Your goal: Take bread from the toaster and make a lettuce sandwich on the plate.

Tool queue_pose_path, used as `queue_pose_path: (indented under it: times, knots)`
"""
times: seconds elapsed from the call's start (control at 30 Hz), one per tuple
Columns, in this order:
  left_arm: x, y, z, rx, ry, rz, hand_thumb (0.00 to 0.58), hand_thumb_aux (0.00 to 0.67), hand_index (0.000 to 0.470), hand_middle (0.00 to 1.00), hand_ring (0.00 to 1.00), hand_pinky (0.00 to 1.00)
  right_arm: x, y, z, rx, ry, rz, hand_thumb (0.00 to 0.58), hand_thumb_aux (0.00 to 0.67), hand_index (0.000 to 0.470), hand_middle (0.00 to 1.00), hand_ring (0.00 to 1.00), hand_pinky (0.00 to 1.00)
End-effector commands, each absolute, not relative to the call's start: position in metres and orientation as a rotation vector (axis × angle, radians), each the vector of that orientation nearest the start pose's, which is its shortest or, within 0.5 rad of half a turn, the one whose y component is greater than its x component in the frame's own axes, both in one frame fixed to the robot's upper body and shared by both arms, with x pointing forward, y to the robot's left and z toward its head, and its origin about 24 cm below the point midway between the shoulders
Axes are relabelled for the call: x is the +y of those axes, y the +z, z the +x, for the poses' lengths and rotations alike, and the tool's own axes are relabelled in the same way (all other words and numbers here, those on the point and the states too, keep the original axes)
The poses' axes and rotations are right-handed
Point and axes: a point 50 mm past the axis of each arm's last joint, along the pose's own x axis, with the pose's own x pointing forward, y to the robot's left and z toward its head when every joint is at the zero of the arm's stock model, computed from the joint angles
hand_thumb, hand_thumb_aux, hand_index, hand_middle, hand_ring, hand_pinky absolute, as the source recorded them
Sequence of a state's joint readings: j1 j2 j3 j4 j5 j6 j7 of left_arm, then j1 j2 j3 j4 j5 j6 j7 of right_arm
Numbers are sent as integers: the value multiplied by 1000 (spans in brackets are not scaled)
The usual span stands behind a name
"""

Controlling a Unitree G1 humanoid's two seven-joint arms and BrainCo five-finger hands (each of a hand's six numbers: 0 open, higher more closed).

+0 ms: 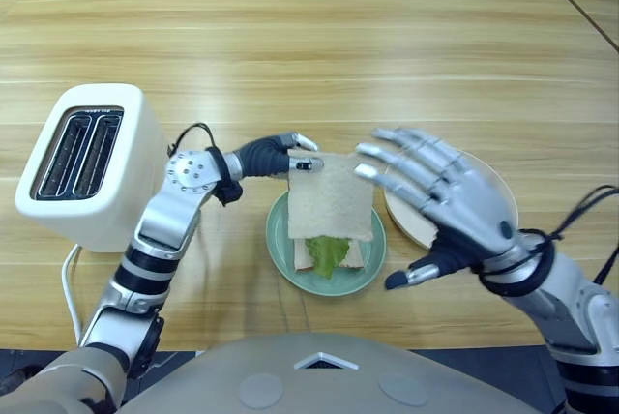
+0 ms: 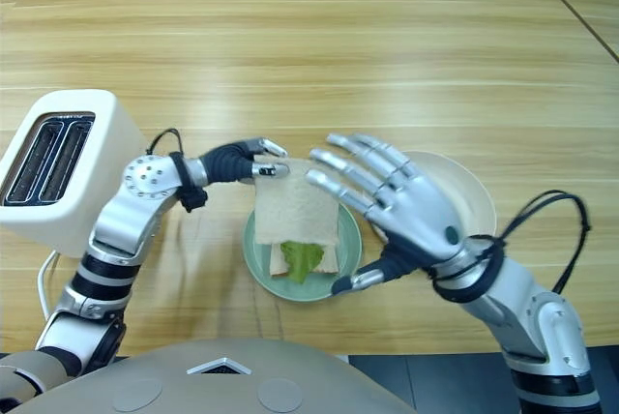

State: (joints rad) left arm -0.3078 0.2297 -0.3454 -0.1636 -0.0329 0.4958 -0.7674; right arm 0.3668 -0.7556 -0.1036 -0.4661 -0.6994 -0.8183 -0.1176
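No text can be read anywhere (any print on the toaster [image 1: 92,177] is too small).

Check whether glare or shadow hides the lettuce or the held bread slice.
Left eye view: even light; lettuce shows plainly below the bread slice held by the left hand; small highlights glint on the right hand. Right eye view: likewise, no glare on the green plate.

Bright even light; soft shadow by plate [image 1: 373,261], sl. sheen on table [image 1: 338,37].
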Motion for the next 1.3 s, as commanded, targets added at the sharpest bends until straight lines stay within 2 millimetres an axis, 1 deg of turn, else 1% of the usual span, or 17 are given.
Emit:
queue_pose_path:
  times: [0.03, 0.23, 0.43, 0.5, 0.53, 0.57, 0.63, 0.73, 0.9, 0.97, 1.07, 1.1, 1.17, 1.2, 1.23, 1.27, 1.3]
  knots:
    - [59, 70, 267, 282, -1127, 251, 580, 670, 470, 1000, 1000, 1000, -172, 107, 142, -765, 792, -1305, 0, 0, 0, 0, 0, 0]
    - [61, 37, 254, 410, -1134, 297, 580, 670, 470, 1000, 1000, 1000, -179, 77, 138, -522, 940, -1326, 0, 0, 0, 0, 0, 0]
    - [60, 27, 244, 406, -1148, 425, 580, 670, 470, 1000, 1000, 1000, -196, 34, 135, -164, 1082, -1309, 0, 0, 0, 0, 0, 0]
    - [58, 27, 242, 337, -1145, 575, 580, 670, 470, 1000, 1000, 1000, -198, 22, 128, -43, 1149, -1272, 0, 0, 0, 0, 0, 0]
    - [56, 31, 243, 274, -1127, 643, 565, 562, 394, 878, 878, 878, -199, 17, 124, -4, 1182, -1266, 0, 0, 0, 0, 0, 0]
    - [53, 39, 247, 162, -1072, 784, 0, 0, 0, 0, 0, 0, -198, 14, 123, 22, 1202, -1263, 0, 0, 0, 0, 0, 0]
    - [51, 59, 261, -71, -905, 1014, 0, 0, 0, 0, 0, 0, -195, 12, 126, 24, 1213, -1279, 0, 0, 0, 0, 0, 0]
    - [53, 99, 273, -394, -622, 1191, 0, 0, 0, 0, 0, 0, -190, 13, 136, -21, 1170, -1316, 0, 0, 0, 0, 0, 0]
    - [76, 157, 264, -728, -275, 1311, 0, 0, 0, 0, 0, 0, -181, 10, 150, -86, 1132, -1354, 0, 0, 0, 0, 0, 0]
    - [85, 170, 258, -746, -220, 1288, 0, 0, 0, 0, 0, 0, -177, 8, 154, -109, 1123, -1369, 0, 0, 0, 0, 0, 0]
    - [101, 170, 249, -638, -267, 1190, 0, 0, 0, 0, 0, 0, -171, 9, 165, -177, 1085, -1388, 0, 0, 0, 0, 0, 0]
    - [106, 165, 244, -583, -314, 1161, 0, 0, 0, 0, 0, 0, -170, 14, 169, -213, 1049, -1382, 0, 0, 0, 0, 0, 0]
    - [117, 157, 230, -470, -418, 1067, 0, 0, 0, 0, 0, 0, -170, 39, 178, -325, 917, -1322, 0, 0, 0, 0, 0, 0]
    - [123, 154, 223, -428, -471, 1036, 36, 21, 15, 0, 0, 0, -170, 55, 181, -390, 840, -1269, 0, 0, 0, 0, 0, 0]
    - [129, 154, 216, -390, -507, 1002, 503, 426, 299, 522, 522, 522, -172, 72, 182, -446, 764, -1207, 0, 0, 0, 0, 0, 0]
    - [134, 154, 209, -359, -544, 975, 569, 578, 405, 894, 894, 894, -176, 89, 183, -493, 703, -1153, 0, 0, 0, 0, 0, 0]
    - [138, 155, 202, -332, -578, 954, 580, 670, 470, 1000, 1000, 1000, -180, 105, 181, -527, 655, -1091, 0, 0, 0, 0, 0, 0]
